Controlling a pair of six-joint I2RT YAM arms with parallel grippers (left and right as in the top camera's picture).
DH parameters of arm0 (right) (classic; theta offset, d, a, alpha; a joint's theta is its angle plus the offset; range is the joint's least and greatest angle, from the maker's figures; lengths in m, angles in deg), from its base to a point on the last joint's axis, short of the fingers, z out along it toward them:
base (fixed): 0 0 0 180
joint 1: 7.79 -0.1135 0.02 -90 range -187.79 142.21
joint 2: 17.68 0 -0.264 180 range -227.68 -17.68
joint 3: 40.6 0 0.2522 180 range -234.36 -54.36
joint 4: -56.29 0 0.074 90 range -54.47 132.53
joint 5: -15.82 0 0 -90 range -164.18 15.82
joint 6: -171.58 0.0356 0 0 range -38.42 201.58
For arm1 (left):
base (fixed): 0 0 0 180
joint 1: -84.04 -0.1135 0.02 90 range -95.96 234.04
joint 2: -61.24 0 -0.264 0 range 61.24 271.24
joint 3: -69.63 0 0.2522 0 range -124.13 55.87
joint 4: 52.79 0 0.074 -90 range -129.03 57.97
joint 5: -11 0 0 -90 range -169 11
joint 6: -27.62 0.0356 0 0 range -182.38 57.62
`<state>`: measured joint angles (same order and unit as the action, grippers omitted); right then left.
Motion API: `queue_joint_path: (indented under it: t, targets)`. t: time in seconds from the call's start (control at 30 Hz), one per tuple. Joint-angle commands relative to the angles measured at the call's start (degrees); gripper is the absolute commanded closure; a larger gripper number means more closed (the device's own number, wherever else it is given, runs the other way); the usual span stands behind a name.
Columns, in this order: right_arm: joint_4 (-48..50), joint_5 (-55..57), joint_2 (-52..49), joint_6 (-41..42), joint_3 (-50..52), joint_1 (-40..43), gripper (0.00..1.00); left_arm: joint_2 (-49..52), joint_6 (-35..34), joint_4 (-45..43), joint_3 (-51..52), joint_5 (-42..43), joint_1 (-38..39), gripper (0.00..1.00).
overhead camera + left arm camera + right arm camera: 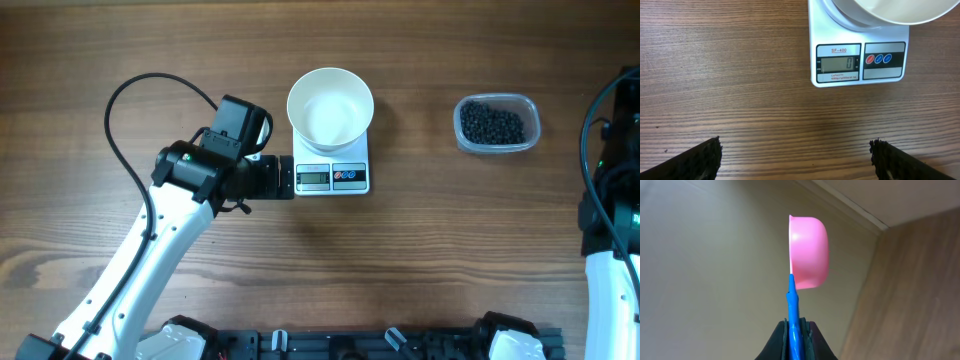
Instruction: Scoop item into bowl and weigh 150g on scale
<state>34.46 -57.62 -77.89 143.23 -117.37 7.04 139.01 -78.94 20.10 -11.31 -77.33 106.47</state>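
Observation:
The white bowl [330,105] stands on the white scale [332,177], and nothing shows inside it. In the left wrist view the scale [858,60] shows 0 on its display, under the bowl [890,12]. My left gripper [272,180] is just left of the scale, open and holding nothing [796,150]. The black beans [492,124] fill a clear tub at the right. My right gripper [796,325] is shut on the blue handle of a pink scoop [810,250], held up on edge against a wall. No beans show in the scoop.
The clear plastic tub [530,110] sits well to the right of the scale. My right arm [610,200] stands at the table's right edge. A black cable [130,90] loops over the left arm.

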Motion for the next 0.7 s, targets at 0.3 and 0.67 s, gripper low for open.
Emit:
queue_joint_path:
  t: [0.3, 0.67]
  targets:
    - [2.36, -0.09, 4.96, -13.03, -1.18, 0.24, 0.96, -0.52, 1.16, -0.13, -0.57, 0.87, -0.22, 0.0]
    - [-0.11, -4.79, 3.5, -41.66, -1.18, 0.24, 0.96, -0.52, 1.16, -0.13, -0.57, 0.87, -0.22, 0.0]
